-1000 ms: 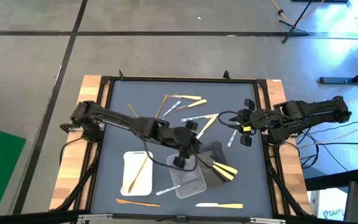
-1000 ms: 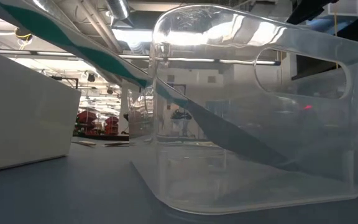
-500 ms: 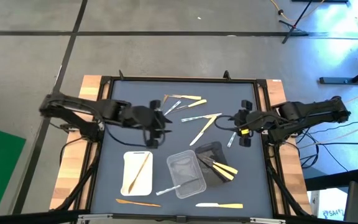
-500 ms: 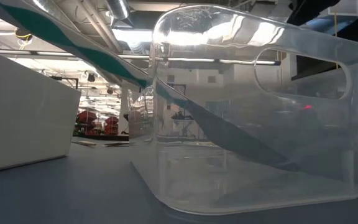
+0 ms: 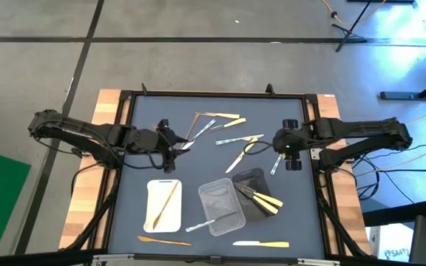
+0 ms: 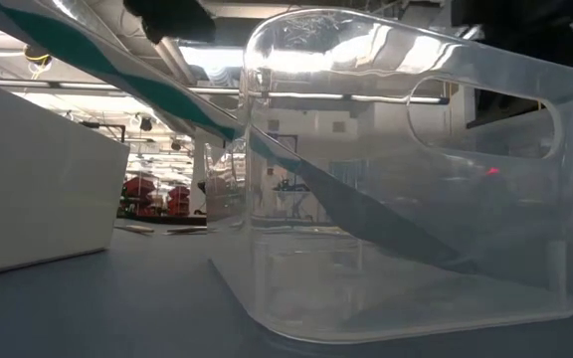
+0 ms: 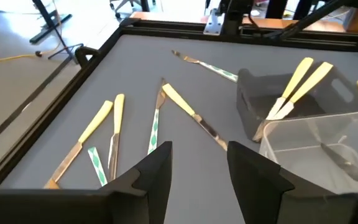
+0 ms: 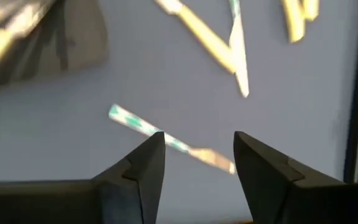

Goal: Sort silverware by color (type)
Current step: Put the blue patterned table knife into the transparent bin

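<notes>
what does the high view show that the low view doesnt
Only the high view clearly shows both arms: the open left gripper and open right gripper over the mat, the loose silverware, and the black tray holding yellow utensils. Only the low view shows the room behind the table. Both share the clear tray and the white tray.

Two dark jointed arms; black cables (trailing); dark blocky fingers [image 7: 157,177].
</notes>
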Motion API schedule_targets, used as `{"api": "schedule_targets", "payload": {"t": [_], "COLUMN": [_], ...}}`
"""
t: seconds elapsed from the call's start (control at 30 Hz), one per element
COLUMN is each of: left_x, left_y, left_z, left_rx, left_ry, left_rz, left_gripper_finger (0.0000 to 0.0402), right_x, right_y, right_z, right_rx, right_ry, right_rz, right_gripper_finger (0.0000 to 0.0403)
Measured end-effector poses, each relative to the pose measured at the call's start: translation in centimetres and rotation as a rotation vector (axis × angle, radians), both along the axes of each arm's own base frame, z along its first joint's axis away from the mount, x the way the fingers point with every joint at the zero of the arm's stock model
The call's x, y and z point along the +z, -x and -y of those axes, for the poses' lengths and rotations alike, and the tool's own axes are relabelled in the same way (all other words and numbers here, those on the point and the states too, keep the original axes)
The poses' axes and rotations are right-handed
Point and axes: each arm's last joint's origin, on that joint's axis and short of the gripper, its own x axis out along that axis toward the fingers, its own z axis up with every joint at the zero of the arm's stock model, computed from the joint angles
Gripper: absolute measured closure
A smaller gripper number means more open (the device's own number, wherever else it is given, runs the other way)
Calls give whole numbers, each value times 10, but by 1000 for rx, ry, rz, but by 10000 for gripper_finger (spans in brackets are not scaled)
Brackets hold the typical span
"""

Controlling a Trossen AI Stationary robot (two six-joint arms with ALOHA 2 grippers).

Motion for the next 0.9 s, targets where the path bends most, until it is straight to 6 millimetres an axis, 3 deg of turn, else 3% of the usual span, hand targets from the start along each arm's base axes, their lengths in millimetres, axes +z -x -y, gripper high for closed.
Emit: {"api": "schedule_targets", "payload": {"t": [0.33,0.53,0.9], "left_x": [-9,-9,-9], "left_y": [1,1,1], "left_z": [0,-1,-1], "left_rx": [16,16,38], "left_ry": [9,8,-5], "left_rz": [-14,-16,-14], "left_gripper_finger": [253,253,253], "right_x": [-21,-56,-115], "right_y": [-14,-6,-3], "right_z": [15,14,12], "right_rx": [92,94,235], "right_ry": [-48,-125,-159], "right_rz": [-156,-219,-160], "right_gripper_finger": [233,233,233]}}
